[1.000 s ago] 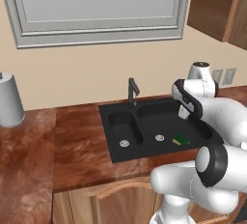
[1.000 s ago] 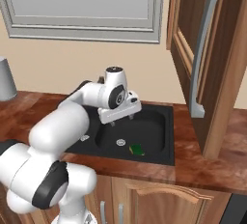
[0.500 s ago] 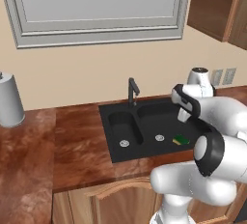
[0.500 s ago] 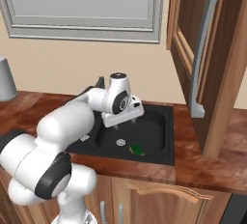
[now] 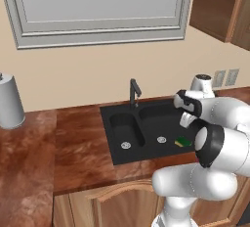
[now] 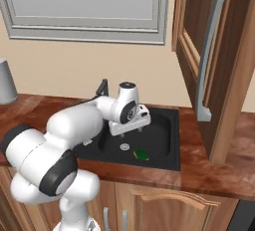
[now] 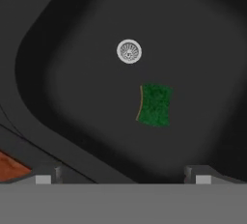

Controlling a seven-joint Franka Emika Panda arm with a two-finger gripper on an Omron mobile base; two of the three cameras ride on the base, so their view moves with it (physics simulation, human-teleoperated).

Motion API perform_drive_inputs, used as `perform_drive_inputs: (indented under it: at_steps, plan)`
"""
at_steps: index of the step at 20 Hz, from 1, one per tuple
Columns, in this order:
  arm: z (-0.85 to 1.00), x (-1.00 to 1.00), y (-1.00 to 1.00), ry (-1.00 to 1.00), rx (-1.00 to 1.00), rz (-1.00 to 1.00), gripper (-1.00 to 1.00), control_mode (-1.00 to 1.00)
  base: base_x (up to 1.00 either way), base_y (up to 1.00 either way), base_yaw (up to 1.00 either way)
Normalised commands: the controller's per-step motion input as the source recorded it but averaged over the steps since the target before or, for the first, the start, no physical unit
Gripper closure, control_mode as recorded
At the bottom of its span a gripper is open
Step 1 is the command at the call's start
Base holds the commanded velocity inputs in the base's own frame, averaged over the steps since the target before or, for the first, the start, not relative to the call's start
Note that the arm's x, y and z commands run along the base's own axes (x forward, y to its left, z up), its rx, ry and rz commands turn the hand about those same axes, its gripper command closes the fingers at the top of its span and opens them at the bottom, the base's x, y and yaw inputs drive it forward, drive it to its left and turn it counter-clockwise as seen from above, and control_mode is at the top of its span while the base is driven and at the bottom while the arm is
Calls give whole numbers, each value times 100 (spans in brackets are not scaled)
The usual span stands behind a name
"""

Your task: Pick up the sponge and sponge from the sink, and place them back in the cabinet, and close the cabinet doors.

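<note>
A small sponge (image 5: 183, 142) (image 6: 141, 154) (image 7: 154, 105), green on top with a yellow edge, lies flat on the floor of the right basin of the black sink (image 5: 108, 123) (image 6: 174, 140) (image 7: 38, 73), close to the round silver drain (image 7: 129, 51). My gripper (image 5: 188, 118) (image 6: 130, 130) (image 7: 123, 175) hangs open over that basin, pointing down, a short way above the sponge and holding nothing. The wooden wall cabinet (image 5: 215, 6) is at the upper right, and its tall door (image 6: 224, 75) stands open toward me.
A slim dark faucet (image 5: 134, 91) (image 6: 103, 86) rises behind the sink's divider. A grey paper-towel roll (image 5: 10, 101) stands on the counter at far left. The open door's long silver handle (image 6: 209, 51) hangs just right of my arm. A framed window spans the wall above.
The hand has come down and moved a little toward the sponge over the right basin. Its jaws stayed open and the sponge has not moved.
</note>
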Motion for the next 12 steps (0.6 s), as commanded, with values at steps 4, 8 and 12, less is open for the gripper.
perform_drive_inputs:
  at_steps: [4,8,12]
  plan:
    - [-25,15,-1,0,0,0,-100,-100,0,0,0]
    - [-23,19,0,0,0,0,-100,-100,0,0,0]
    - [-23,21,-5,0,0,0,-100,-100,0,0,0]
